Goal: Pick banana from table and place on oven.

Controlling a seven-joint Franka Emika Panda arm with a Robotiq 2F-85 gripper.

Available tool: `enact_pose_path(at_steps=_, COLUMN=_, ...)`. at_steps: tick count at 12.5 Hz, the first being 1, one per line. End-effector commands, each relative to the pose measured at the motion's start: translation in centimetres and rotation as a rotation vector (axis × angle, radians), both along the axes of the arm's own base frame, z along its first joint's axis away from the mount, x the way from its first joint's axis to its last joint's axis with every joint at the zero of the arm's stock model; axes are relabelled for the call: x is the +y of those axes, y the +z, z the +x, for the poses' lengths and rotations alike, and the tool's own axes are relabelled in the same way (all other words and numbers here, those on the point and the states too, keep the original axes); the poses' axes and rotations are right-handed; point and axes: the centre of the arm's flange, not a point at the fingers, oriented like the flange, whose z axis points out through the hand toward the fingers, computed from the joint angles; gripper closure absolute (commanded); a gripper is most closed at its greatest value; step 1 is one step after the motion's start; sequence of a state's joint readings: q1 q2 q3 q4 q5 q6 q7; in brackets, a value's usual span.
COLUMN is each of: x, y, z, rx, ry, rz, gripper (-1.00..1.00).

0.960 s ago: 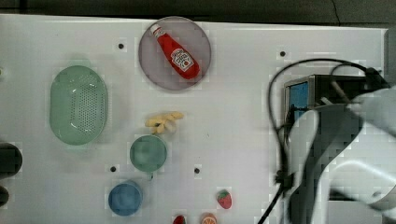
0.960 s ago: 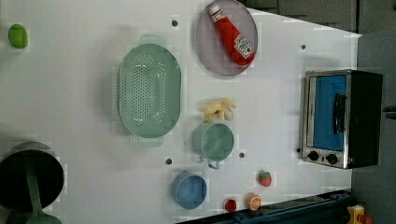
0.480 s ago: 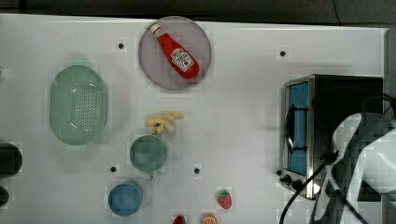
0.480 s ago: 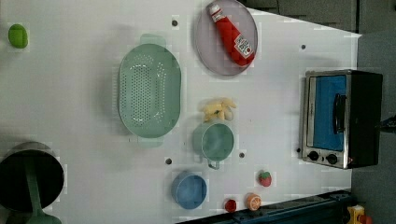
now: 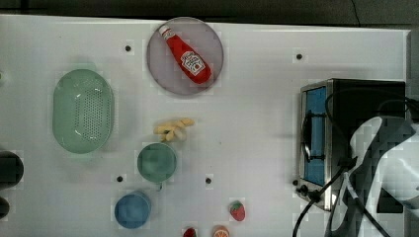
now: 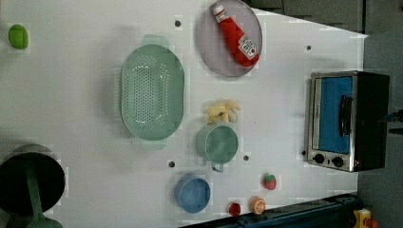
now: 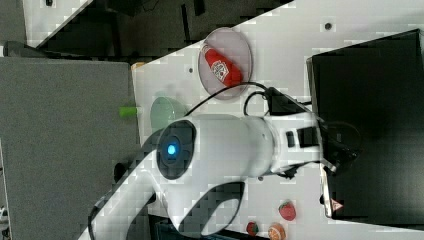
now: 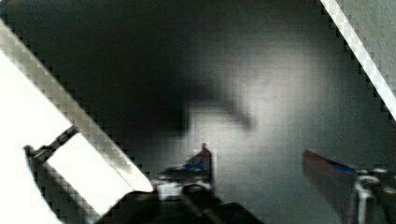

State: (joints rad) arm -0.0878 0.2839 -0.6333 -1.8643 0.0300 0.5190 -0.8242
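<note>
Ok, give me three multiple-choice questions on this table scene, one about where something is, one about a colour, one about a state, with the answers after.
1. Where does the banana lie?
A. on the oven
B. on the table, beside the green cup
C. in the colander

2. What colour is the bottle on the round plate?
A. red
B. blue
C. green

3. How is the gripper?
A. shut on the banana
B. shut on a cup
C. open, empty

Answers: B, the top view shows it on the table by the green cup; A, red body; C, the wrist view shows its fingers apart over the oven.

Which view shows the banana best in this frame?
The left view: the banana lies unobstructed on the table, just above the green cup. The top view shows it too, equally clear of cover but paler. In the right view the arm covers that part of the table.
</note>
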Motion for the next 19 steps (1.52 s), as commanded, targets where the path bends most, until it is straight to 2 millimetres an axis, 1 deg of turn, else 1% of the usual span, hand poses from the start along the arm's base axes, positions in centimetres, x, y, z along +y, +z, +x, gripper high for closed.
enact_pose_path(at_steps=1, x=1.6, y=4.9, z=1.9, rx=-0.096, ry=0.080, rz=-0.027, gripper=-0.99)
enact_pose_path(at_steps=2, x=1.9, y=5.7, z=2.1, rx=-0.104, ry=0.090, rz=-0.033, gripper=-1.00)
enact_pose_path(at_steps=3, x=2.1, y=7.1, z=2.3, rx=-0.105, ry=0.104, rz=-0.049, gripper=-1.00)
enact_pose_path(at_steps=4, x=2.6, y=9.1, z=2.4, rx=-0.107, ry=0.119, rz=-0.057, gripper=-1.00)
enact_pose_path(at_steps=6, x=4.2, y=13.9, z=2.3, rx=-0.106, ry=0.122, rz=-0.074, gripper=-1.00)
enact_pose_path(at_steps=8, x=6.5, y=18.7, z=1.8, rx=-0.094, ry=0.097, rz=-0.078, gripper=-1.00)
enact_pose_path(at_steps=9, x=8.1, y=20.4, z=1.4, rx=-0.077, ry=0.076, rz=-0.063, gripper=-1.00)
enact_pose_path(at_steps=10, x=10.3, y=21.5, z=1.0, rx=-0.054, ry=0.035, rz=-0.031, gripper=-1.00)
enact_pose_path(at_steps=11, x=13.0, y=22.3, z=0.9, rx=-0.034, ry=-0.029, rz=-0.005, gripper=-1.00)
enact_pose_path(at_steps=14, x=22.0, y=24.2, z=1.7, rx=-0.014, ry=-0.192, rz=0.002, gripper=-1.00)
enact_pose_path(at_steps=16, x=27.0, y=25.4, z=2.3, rx=-0.051, ry=-0.264, rz=-0.013, gripper=-1.00)
enact_pose_path(at_steps=17, x=29.0, y=25.8, z=2.5, rx=-0.064, ry=-0.295, rz=-0.013, gripper=-1.00)
enact_pose_path(at_steps=18, x=30.7, y=26.0, z=2.7, rx=-0.074, ry=-0.327, rz=-0.015, gripper=-1.00)
enact_pose_path(at_steps=19, x=31.7, y=26.0, z=2.7, rx=-0.081, ry=-0.364, rz=-0.015, gripper=-1.00)
